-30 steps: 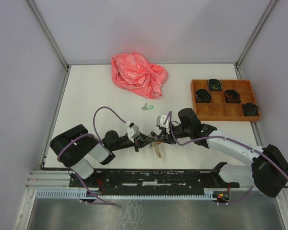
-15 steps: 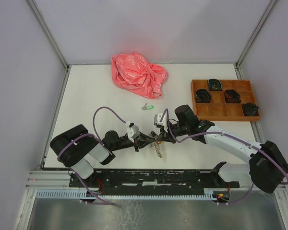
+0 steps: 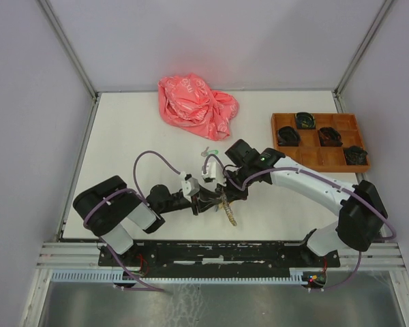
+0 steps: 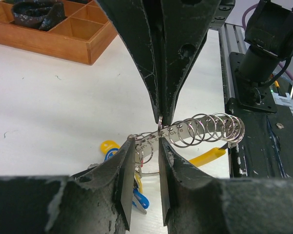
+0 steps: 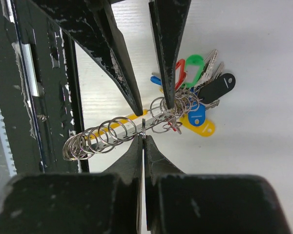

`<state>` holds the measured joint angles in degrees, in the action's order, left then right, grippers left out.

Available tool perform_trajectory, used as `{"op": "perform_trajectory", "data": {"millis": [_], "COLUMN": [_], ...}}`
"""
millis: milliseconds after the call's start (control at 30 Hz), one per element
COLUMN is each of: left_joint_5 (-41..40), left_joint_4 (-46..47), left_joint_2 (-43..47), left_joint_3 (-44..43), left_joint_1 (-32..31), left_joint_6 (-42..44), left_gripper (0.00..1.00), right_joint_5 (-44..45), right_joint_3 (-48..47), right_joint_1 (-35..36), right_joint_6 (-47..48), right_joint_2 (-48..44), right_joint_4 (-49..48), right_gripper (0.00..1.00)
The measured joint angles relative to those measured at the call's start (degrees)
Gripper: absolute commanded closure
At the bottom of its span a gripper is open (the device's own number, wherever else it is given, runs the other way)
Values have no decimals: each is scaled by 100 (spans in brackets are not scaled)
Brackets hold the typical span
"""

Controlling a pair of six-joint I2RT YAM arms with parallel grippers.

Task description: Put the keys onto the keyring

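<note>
Ring-holding step: right gripper (image 5: 143, 139) clamped tight on one keyring (image 5: 143, 125) of the ring chain (image 4: 200, 130), left gripper (image 4: 145, 145) half-parted astride it, seemingly gripping nothing; green-tagged key (image 3: 209, 152) lies apart on the table (image 3: 123, 136); next move likely needs the left closing on the ring chain.

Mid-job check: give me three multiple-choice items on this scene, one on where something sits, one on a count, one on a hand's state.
1. Where is the wooden tray?
A) right side of the table
B) near-left corner
C) between the arm bases

2. How many tray compartments hold a black item?
A) two
B) four
C) six

3. The right hand is:
A) open on nothing
B) shut on a thin metal ring
C) out of view

Answers:
1 A, the top view shows it by the right edge.
2 B, there are four dark items, one per cell.
3 B, both wrist views show its jaws pinched on the ring.
</note>
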<state>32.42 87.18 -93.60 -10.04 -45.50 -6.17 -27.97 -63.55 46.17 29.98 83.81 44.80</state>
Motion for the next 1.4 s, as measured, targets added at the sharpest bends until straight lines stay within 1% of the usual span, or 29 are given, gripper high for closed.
{"op": "perform_trajectory", "data": {"millis": [133, 367, 667, 867, 933, 1000, 1100, 1167, 1267, 1333, 1400], "left_joint_5": [90, 232, 428, 560, 575, 579, 570, 568, 553, 511, 448], "left_joint_4": [2, -2, 7, 11, 13, 39, 46, 63, 70, 70, 68], "left_joint_2": [-111, -251, -254, -256, -273, -317, -350, -367, -385, -385, -385], "left_joint_3": [-107, -192, -212, -282, -326, -343, -348, -350, -352, -350, -348], "left_joint_1": [0, -2, -2, -28, -48, -57, -55, -55, -55, -55, -59], "left_joint_6": [-2, -2, -66, -131, -151, -164, -164, -164, -162, -162, -162], "left_gripper": [67, 67, 67, 71, 74, 78, 88, 96, 97, 97, 97], "right_joint_5": [146, 223, 243, 243, 243, 234, 216, 214, 221, 232, 225], "right_joint_3": [-293, -498, -540, -546, -546, -549, -549, -551, -549, -535, -433], "right_joint_1": [103, 160, 162, 162, 164, 166, 162, 162, 162, 157, 129], "right_joint_6": [55, 122, 146, 142, 138, 127, 87, 46, 4, 4, 4], "right_joint_2": [203, 409, 433, 444, 457, 468, 476, 476, 476, 470, 396], "right_joint_4": [354, 643, 673, 660, 645, 643, 654, 660, 660, 634, 522], "right_gripper": [99, 99, 99, 99, 99, 99, 99, 97, 92, 88, 81]}}
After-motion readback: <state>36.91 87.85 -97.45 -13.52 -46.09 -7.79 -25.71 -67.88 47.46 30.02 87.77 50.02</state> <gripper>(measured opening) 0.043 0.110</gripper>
